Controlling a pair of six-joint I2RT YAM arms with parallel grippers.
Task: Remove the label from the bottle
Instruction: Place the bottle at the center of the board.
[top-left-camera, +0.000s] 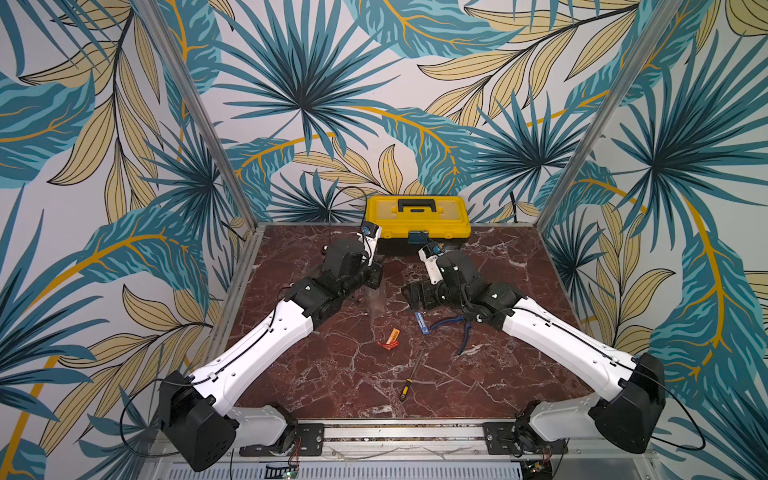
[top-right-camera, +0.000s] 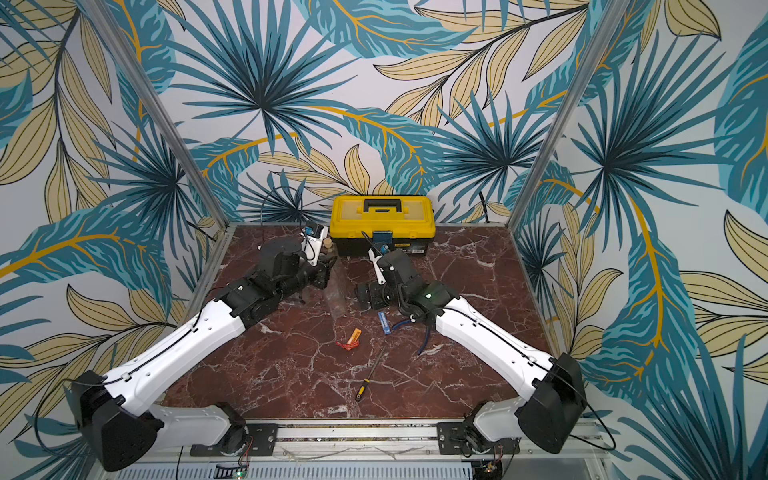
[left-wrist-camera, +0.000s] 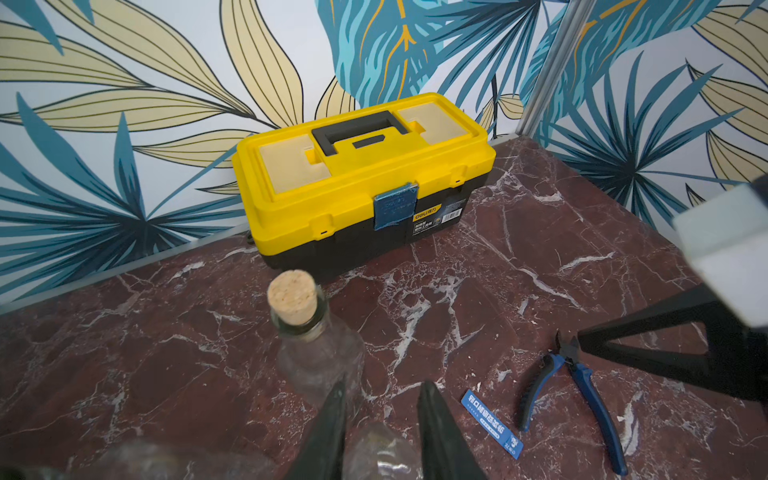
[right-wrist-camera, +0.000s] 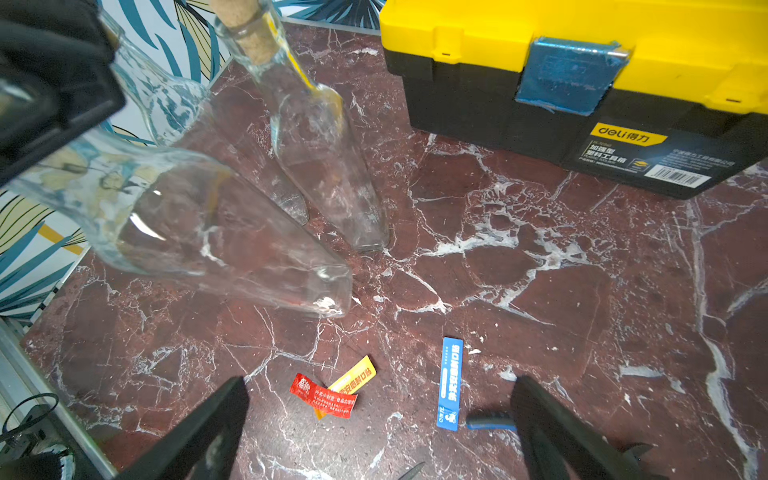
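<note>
Right wrist view: clear glass, printed strips and veined stone under wide-spread black fingers.
Left gripper (left-wrist-camera: 384, 382): two black wedge-shaped fingers are clamped on the held bottle, with clear glass showing between them.
Right gripper (right-wrist-camera: 379, 380): the jaws are spread wide with nothing between them, and it hangs over the loose labels.
Held bottle (right-wrist-camera: 216, 232): smooth, see-through glass with a square-cornered base. It is tilted and sits between the two grippers in both top views. I cannot tell whether its base touches the stone.
Corked bottle (right-wrist-camera: 324, 166): upright clear glass with a narrow neck, plugged by a pale, grainy cork (left-wrist-camera: 291, 297). It stands just beside the held bottle, toward the toolbox.
Red label (right-wrist-camera: 322, 395): glossy, creased and curled, with white print. It lies across the yellow label (right-wrist-camera: 357, 376), a flat strip with a rounded end.
Blue label (right-wrist-camera: 449, 382): a flat, narrow rectangle with rounded corners, near the red one but apart from it.
Pliers (left-wrist-camera: 567, 362): dark metal jaws and blue-and-black grips, beside the blue label.
Screwdriver (top-left-camera: 412, 374): a thin metal shaft with a yellow-and-black handle.
Toolbox (top-left-camera: 417, 216): a moulded yellow lid on a black base, with a black handle, set against the back wall.
Table (top-left-camera: 332, 374): polished dark red marble with white veins.
</note>
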